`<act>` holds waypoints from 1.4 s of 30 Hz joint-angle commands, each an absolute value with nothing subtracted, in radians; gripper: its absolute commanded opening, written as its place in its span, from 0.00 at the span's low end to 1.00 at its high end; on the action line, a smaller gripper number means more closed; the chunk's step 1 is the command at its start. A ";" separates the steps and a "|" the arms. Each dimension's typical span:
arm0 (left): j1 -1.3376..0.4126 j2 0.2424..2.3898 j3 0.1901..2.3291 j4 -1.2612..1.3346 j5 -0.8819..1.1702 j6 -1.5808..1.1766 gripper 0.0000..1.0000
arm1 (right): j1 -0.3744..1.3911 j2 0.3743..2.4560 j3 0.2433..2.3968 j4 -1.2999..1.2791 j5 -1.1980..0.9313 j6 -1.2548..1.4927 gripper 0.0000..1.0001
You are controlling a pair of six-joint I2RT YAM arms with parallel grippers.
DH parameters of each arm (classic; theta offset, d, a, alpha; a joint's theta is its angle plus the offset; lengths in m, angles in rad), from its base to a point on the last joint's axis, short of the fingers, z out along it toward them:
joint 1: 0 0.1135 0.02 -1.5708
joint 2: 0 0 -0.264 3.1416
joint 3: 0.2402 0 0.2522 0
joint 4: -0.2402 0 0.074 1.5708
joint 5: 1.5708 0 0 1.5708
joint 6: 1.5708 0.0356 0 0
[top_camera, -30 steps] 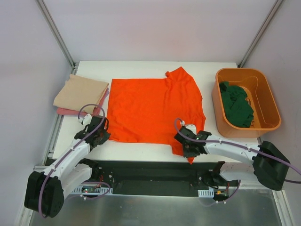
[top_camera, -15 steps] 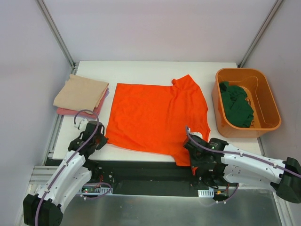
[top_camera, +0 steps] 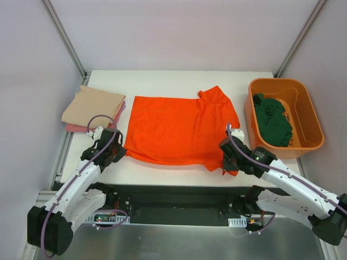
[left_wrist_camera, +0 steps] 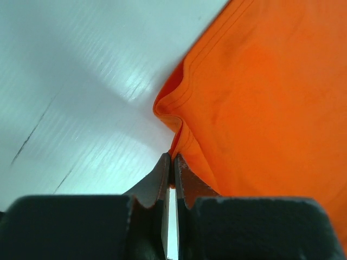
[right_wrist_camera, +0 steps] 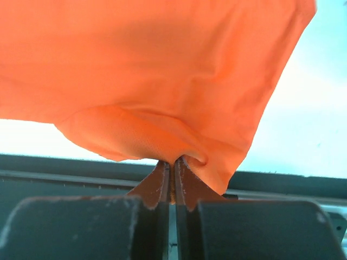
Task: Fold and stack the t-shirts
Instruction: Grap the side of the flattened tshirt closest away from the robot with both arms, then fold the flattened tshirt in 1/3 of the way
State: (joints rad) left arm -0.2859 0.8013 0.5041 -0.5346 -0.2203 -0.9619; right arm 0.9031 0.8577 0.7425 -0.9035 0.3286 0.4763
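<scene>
Well, on my smooth white table [top_camera: 179, 78] the soft orange t-shirt [top_camera: 173, 130] lies spread at the middle, lightly rippled. To its right I see a rigid, rounded orange plastic bin [top_camera: 276, 81] with a crumpled dark green shirt [top_camera: 274, 122] inside. At far left a folded beige shirt [top_camera: 92, 107] sits on a pink one [top_camera: 81, 129]. My left gripper [left_wrist_camera: 171, 158] is pinched tight on the orange hem's near left corner, and my right gripper [right_wrist_camera: 172, 162] on its bunched near right corner. Four shirts, one bin, two grippers.

Left gripper [left_wrist_camera: 170, 160] clamped shut; right gripper [right_wrist_camera: 172, 163] likewise (both low).
</scene>
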 commanded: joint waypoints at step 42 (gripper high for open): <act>-0.265 1.324 0.940 -0.394 -0.290 -0.825 0.99 | 0.428 1.545 1.138 -0.448 0.379 -0.086 0.78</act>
